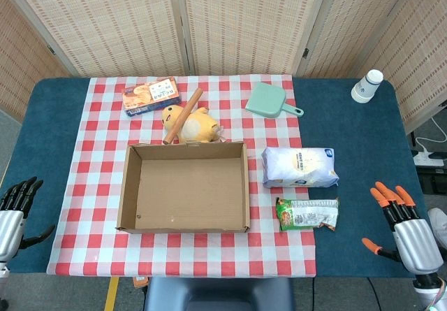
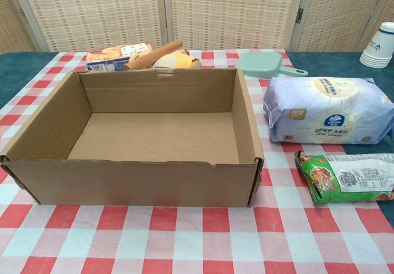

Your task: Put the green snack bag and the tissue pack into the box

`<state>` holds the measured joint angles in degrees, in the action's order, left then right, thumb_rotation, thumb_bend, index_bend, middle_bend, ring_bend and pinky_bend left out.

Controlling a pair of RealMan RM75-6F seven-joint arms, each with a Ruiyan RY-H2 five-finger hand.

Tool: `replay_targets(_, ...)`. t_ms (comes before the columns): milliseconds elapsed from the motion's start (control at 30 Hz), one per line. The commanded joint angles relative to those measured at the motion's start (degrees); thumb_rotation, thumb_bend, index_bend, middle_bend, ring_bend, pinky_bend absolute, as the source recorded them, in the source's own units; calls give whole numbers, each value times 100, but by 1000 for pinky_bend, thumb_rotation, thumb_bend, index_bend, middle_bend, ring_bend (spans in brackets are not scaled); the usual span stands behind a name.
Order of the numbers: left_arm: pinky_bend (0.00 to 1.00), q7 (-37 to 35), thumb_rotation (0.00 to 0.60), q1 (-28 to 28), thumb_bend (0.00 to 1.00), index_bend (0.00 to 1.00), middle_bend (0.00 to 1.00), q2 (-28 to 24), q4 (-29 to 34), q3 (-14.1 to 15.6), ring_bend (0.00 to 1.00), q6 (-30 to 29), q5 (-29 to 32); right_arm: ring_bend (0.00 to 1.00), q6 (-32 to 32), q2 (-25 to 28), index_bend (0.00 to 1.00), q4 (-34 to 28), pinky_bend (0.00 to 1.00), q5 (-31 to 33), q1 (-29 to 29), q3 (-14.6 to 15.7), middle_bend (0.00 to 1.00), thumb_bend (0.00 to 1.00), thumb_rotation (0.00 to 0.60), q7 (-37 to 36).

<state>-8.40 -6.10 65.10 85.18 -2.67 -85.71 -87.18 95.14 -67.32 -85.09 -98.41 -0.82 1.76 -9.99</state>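
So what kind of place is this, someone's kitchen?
More likely a staged test room than a kitchen: woven folding screens wall off one table, and a checked cloth holds unrelated odds, a toy duck and a dustpan, around an empty box.

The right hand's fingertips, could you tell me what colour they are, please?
Orange, on the right hand; the head view shows it best.

Both views are bright and evenly lit, sharp throughout. Shadows are soft and short, no glare. The chest view bends slightly near its edges.
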Motion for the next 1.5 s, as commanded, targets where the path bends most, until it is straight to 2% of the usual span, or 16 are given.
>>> replay_targets(33, 68, -84, 600, -7, 201, 0, 0, 35, -85, -41, 0, -9, 43, 0, 7, -3, 0, -7, 0, -4, 19, 15, 0, 0, 600, 13)
replay_targets(300, 68, -125, 600, -4, 201, 0, 0, 49, -138, -68, 0, -26, 76, 0, -62, -43, 0, 75, 0, 18, 12, 27, 0, 0, 600, -11)
replay_targets(467, 68, 26, 600, -10, 201, 0, 0, 77, -97, -12, 0, -56, -41, 0, -507, 46, 54, -9, 72, 155, -113, 87, 0, 0, 600, 15)
replay_targets(767, 68, 56, 600, -19, 200, 0, 0, 60, -80, 20, 0, -10, -50, 0, -1213, -96, 115, -236, 94, 113, -332, 281, 5, 0, 600, 574)
replay_targets(1033, 68, -112, 600, 8, 201, 0, 0, -9, -82, 12, 0, 2, 14, 0, -1796, -208, 138, -431, 113, 326, -671, 111, 32, 0, 600, 1189)
replay_targets(1200, 68, -177, 600, -1, 201, 0, 0, -17, -97, 12, 0, 17, 10, 3, -2331, -135, 139, -617, 149, 627, -987, -36, 51, 0, 600, 1201)
replay_targets(1500, 69, -262, 600, -1, 201, 0, 0, -22, -122, -4, 0, 23, 36, 84, -2860, -229, 171, -602, 256, 907, -1374, -186, 116, 0, 600, 1365)
